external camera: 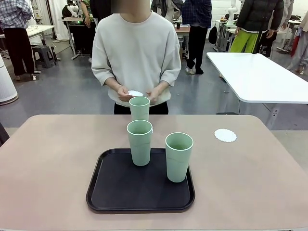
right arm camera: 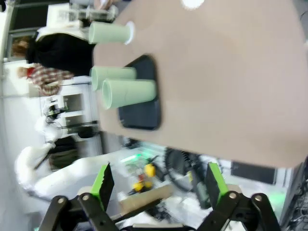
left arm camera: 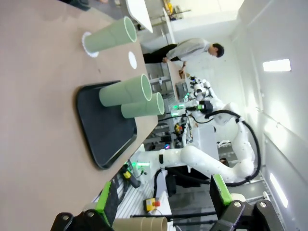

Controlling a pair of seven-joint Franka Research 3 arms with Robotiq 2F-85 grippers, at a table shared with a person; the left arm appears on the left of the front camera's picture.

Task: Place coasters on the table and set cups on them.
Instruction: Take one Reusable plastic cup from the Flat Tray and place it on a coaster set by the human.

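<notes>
— Checked the claws?
— Yes. Found the left claw (left arm camera: 161, 204) gaping wide, with nothing between its green pads (left arm camera: 104, 201). Same for the right claw (right arm camera: 159, 187): spread fully, gripping nothing, held off the near edge of the table (right arm camera: 231, 86).
— Counted the cups?
— Counted three. Spotted two upright on the black tray (external camera: 120, 192): the middle cup (external camera: 139, 142) toward the far rim, and the right cup (external camera: 178, 156) nearer and to the right. Close together, with a gap between them. Placed the far cup (external camera: 139, 107) beyond the tray, upright on the table, in front of the person.
— Sitting on anything?
— On a coaster, going by the left wrist view: can make out a white lacy rim (left arm camera: 88, 45) poking out under its base.
— Any other coasters?
— Noted a bare coaster (external camera: 225, 135) lying flat on the table, right of the tray, well apart from every cup. Also caught a white disc (external camera: 135, 93) held in the person's hands (external camera: 123, 93), just above the far cup. Possibly a small stack, but too small to tell.
</notes>
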